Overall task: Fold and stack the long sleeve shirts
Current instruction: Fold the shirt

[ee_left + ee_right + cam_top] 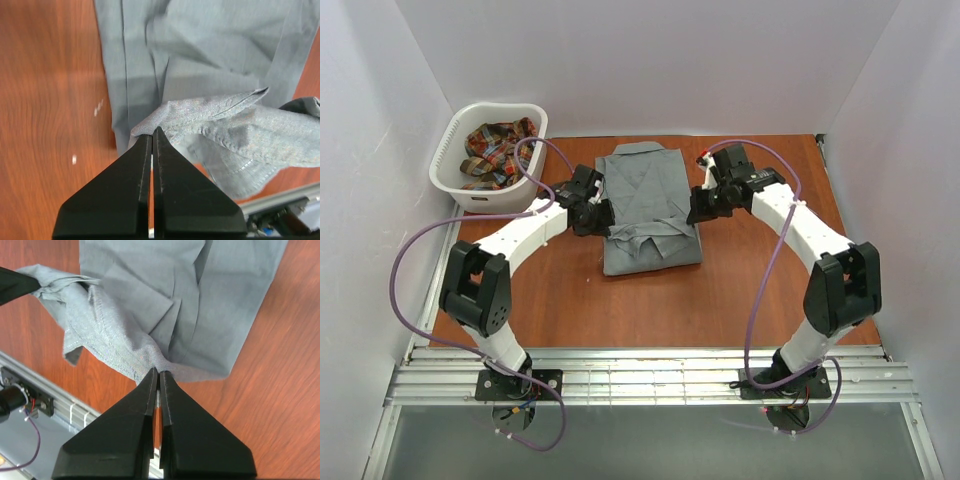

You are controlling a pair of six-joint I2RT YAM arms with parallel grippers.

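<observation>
wooden desk (pixel 760 290) under white walls carries the grey shirt (pixel 650 205) at its middle, lying mostly flat with its sides folded in. the left fingers (pixel 152 135) are pinched tight on one end of a raised fold of it, and the right fingers (pixel 158 374) are pinched on the other end. the plaid shirt (pixel 498 150) lies crumpled in the white basket (pixel 490 198) at the far left corner.

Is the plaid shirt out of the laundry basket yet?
No, the plaid shirt lies bunched inside the white laundry basket.
</observation>
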